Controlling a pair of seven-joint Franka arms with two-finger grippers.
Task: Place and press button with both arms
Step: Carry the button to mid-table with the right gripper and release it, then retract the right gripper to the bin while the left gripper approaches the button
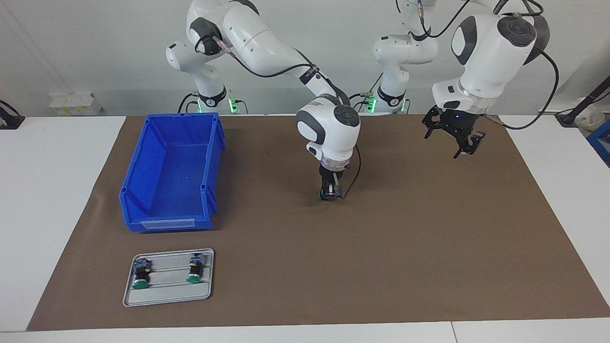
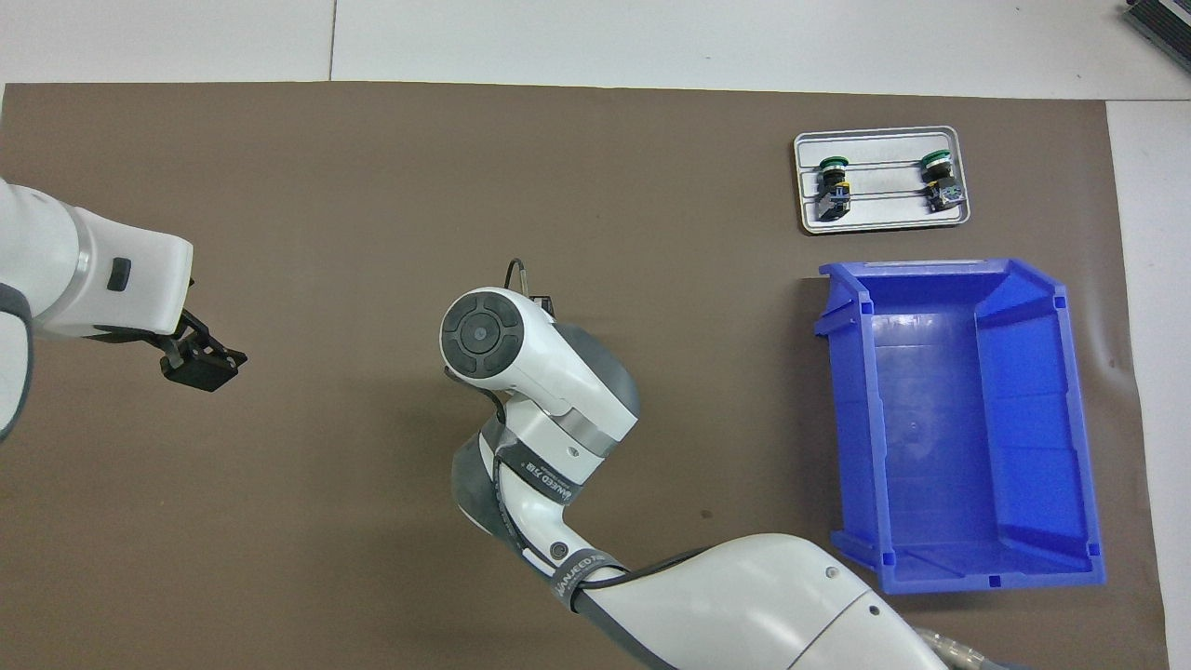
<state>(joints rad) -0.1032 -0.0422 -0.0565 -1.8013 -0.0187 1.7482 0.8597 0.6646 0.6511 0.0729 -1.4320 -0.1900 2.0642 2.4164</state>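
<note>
My right gripper [image 1: 330,195] hangs low over the middle of the brown mat [image 1: 405,247], shut on a button [image 1: 323,194] whose green cap points toward the right arm's end. I cannot tell whether the button touches the mat. In the overhead view the right arm's wrist [image 2: 521,358] hides both. My left gripper [image 1: 447,142] is open and empty, raised over the mat toward the left arm's end, and its tips show again [image 2: 200,365]. Two more buttons [image 1: 140,276] [image 1: 194,271] lie on a grey tray [image 1: 167,297].
A blue bin [image 1: 171,171] stands with nothing in it toward the right arm's end, nearer to the robots than the tray [image 2: 884,216]. White tabletop [image 1: 52,190] borders the mat.
</note>
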